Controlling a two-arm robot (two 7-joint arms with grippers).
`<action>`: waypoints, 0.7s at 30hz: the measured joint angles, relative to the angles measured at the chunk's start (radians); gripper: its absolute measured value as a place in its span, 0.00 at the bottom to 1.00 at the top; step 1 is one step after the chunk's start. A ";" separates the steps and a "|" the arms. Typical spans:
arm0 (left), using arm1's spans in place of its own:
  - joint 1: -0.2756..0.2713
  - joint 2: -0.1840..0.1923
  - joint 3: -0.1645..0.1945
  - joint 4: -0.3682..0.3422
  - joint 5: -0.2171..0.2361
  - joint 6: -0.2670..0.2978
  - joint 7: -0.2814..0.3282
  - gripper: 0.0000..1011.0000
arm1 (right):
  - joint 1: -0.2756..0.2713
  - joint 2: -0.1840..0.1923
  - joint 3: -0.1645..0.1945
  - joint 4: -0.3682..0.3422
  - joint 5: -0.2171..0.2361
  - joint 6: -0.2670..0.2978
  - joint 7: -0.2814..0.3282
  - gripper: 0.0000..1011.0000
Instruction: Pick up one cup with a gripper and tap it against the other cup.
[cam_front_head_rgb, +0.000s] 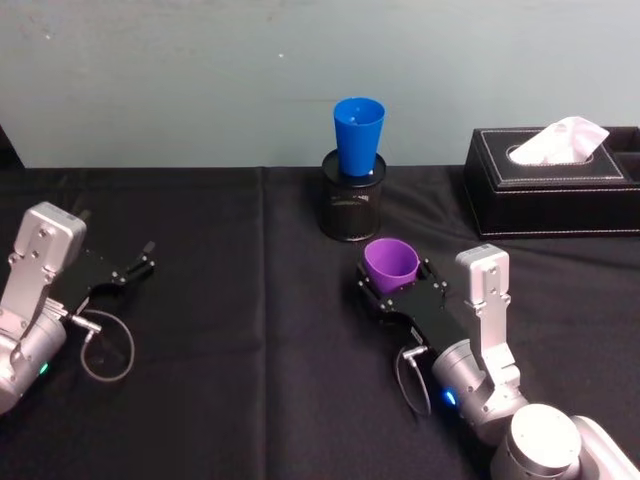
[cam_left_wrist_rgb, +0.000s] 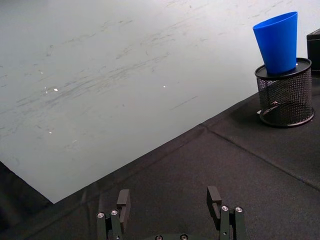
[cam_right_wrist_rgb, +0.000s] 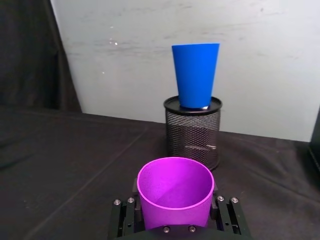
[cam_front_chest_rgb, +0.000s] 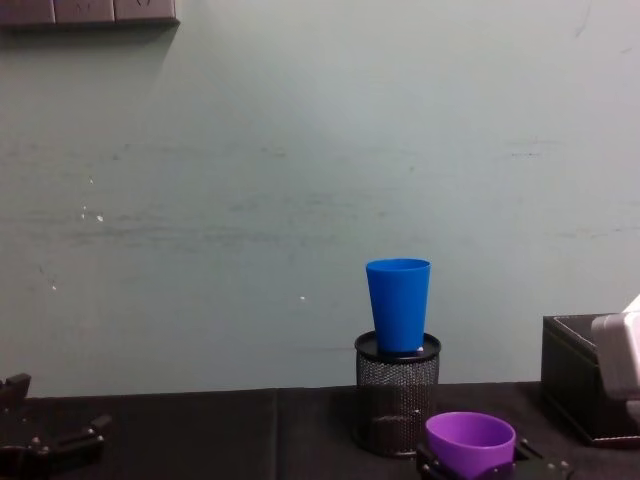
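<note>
Right wrist view: right gripper, black two-fingered clamp on a silver-grey arm, fingers closed against either side of the purple tumbler. Tumbler upright, open mouth up, its lower body seated between the fingers. In the head view the same gripper sits right of centre over the black tablecloth, a blue light glowing at the arm's wrist joint, a short grey cable looped beside it; the purple tumbler is held at its front end.

Directly ahead of the held cup: black mesh pen holder, cylindrical, standing on the cloth, apart from the purple tumbler. In the head view, pen holder stands near the back edge of the table.

Blue tumbler: upright, narrow base resting on the flat, closed top of the pen holder, wide rim uppermost, standing well clear above the holder's rim. Chest view: blue tumbler higher than and behind the purple tumbler; the two cups are not touching.

Black tissue box: far right of the table, white tissue rising from its slot, beside the pen holder.

Left gripper: at the table's left side, low over the cloth, fingers spread apart with nothing between them, well apart from both cups.

Backdrop: pale scuffed wall.
</note>
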 joint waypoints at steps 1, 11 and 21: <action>0.000 0.000 0.000 0.000 0.000 0.000 0.000 0.99 | 0.000 -0.001 0.000 0.001 0.003 0.001 0.005 0.72; 0.000 0.000 0.000 0.000 0.000 0.000 0.000 0.99 | 0.006 -0.007 0.000 0.013 0.021 -0.001 0.042 0.80; 0.000 0.000 0.000 0.000 0.000 0.000 0.000 0.99 | -0.030 0.002 0.007 -0.080 0.034 0.023 0.046 0.99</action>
